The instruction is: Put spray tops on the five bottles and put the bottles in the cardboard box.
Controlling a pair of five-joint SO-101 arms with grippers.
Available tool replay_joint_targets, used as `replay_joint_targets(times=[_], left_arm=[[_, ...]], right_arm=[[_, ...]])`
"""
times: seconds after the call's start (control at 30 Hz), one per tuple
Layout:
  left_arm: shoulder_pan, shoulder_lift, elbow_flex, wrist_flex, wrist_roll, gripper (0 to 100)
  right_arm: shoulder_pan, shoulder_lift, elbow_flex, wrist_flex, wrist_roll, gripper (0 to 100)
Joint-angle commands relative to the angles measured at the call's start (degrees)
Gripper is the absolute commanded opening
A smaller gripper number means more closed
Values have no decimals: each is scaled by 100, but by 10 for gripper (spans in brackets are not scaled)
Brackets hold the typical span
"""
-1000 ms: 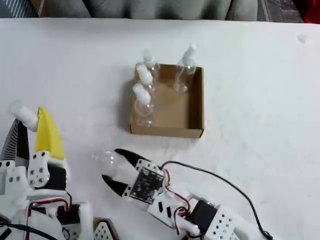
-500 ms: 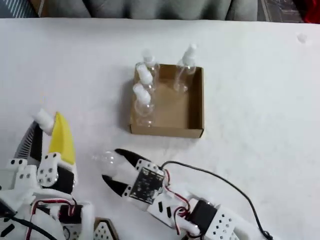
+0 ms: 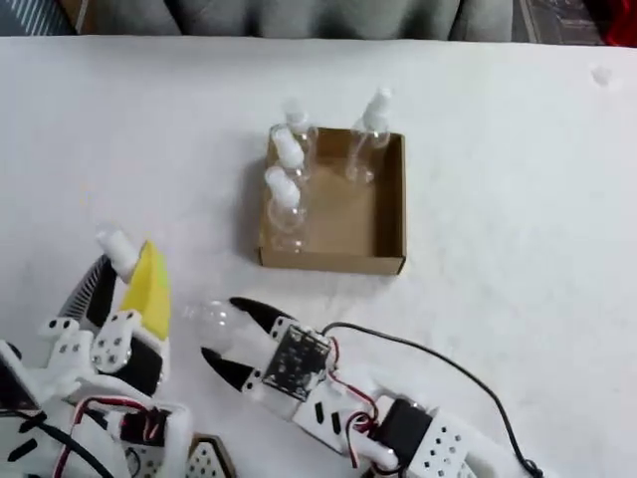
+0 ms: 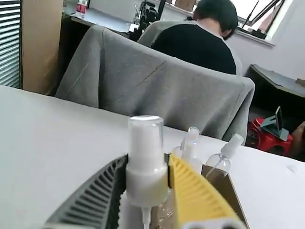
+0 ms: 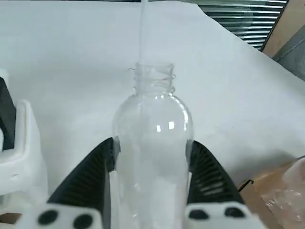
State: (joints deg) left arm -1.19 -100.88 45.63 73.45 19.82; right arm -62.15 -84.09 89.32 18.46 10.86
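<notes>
From above, the left jaws are pinching the spray top [image 3: 121, 245] at lower left. I judge it should be centred over the open bottle [image 3: 207, 321] just right of it before lowering. Four capped bottles [image 3: 287, 189] are standing in the cardboard box [image 3: 402, 199], upper centre.

Left wrist: the jaws are closing narrowly around the top's collar.

Right wrist: the jaws are clamping the upright bottle's sides.

Four capped bottles [image 3: 287, 194] stand in the cardboard box [image 3: 333, 262]; one open clear bottle [image 5: 152, 143] stands upright nearby.
</notes>
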Motion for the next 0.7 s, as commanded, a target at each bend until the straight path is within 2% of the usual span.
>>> replay_joint_targets(times=[0.0, 0.13, 0.47, 0.67], left_arm=[[462, -4, 264, -53, 88, 24], [892, -4, 642, -44, 88, 24], [927, -4, 695, 18, 79, 24], [1244, -4, 703, 510, -185, 24]], right_arm=[[-31, -13, -378, -127, -105, 15], [-31, -13, -369, -119, -114, 15], [4, -13, -343, -101, -88, 15], [198, -13, -369, -127, -123, 15]])
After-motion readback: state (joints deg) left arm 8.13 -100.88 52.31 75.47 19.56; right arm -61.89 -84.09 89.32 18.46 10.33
